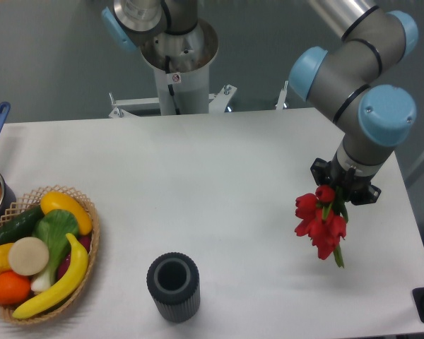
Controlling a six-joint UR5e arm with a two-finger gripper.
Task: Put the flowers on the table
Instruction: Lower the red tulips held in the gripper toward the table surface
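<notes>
Red tulips with green stems (321, 224) are hanging from the dark two-finger gripper (336, 196), which is clamping them near the top; their long axis is pointing down-right; they are dangling above the white tabletop (219, 183), near its right edge.

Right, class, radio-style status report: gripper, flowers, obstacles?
Gripper shut on flowers. Bunch hanging above table, not yet down. Nothing below it; cup well off.

1 flower bunch (320, 222), 1 cup (173, 287), 1 basket (92, 244)
</notes>
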